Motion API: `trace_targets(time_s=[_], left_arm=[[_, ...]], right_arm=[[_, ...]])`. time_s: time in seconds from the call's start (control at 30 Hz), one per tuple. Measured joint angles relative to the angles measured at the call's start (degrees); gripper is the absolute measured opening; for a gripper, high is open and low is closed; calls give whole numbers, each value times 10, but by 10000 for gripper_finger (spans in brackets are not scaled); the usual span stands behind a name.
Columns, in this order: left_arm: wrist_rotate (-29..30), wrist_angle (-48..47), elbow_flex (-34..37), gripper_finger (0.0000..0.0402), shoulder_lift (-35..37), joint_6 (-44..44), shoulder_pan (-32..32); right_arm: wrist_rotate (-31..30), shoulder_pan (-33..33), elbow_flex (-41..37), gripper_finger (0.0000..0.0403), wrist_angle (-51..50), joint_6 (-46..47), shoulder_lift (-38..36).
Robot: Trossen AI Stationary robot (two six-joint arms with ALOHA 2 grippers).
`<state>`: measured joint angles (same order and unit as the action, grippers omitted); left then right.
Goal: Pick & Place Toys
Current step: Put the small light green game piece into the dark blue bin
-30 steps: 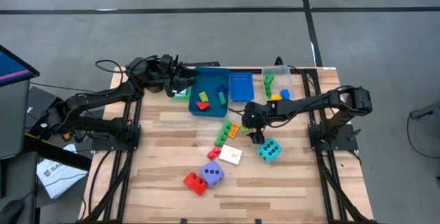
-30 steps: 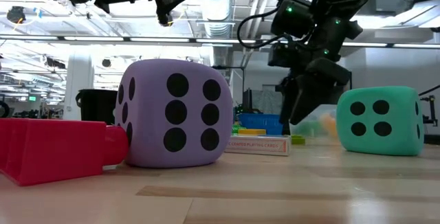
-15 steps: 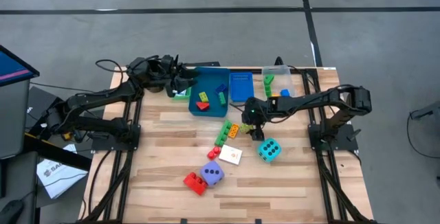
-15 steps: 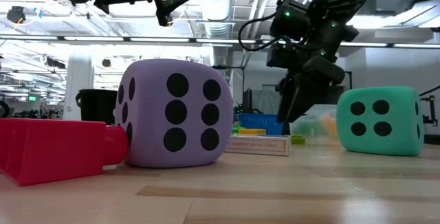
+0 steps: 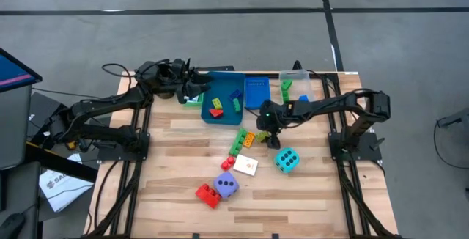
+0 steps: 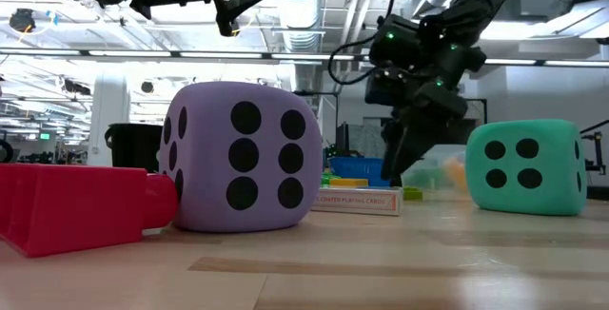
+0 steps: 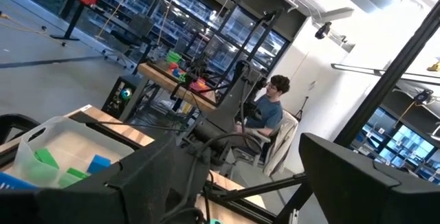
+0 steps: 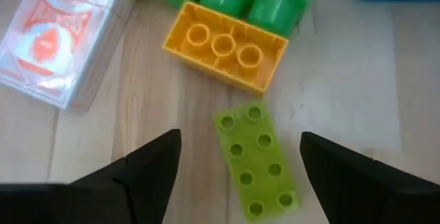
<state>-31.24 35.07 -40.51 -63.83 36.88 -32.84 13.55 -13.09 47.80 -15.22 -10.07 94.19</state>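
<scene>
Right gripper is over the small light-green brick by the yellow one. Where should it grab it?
Come straight down and pinch the light-green brick across its two long sides. It lies flat, studs up, lengthwise between the open right gripper fingers, its far end close to the yellow brick.

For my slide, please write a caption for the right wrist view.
Right pincer, open, hovers over a lime brick beside a yellow brick and a card box.

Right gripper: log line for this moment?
right gripper: open, above lime brick | yellow brick beside | left gripper: open, by blue tray
</scene>
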Motion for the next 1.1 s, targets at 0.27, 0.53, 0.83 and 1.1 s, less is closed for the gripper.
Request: trace_targets(time_s=[0.27,0.53,0.83,1.1], left_arm=[[2,-3,0,301,0,0,1],[2,-3,0,301,0,0,1],[1,-3,0,301,0,0,1],[0,-3,0,301,0,0,1]], right_arm=[[3,0,-1,291,72,0,-1],[3,-3,-1,291,75,-2,-1],[-1,3,-5,291,50,-30,-1],[-8,4,-40,291,49,-36,-1]])
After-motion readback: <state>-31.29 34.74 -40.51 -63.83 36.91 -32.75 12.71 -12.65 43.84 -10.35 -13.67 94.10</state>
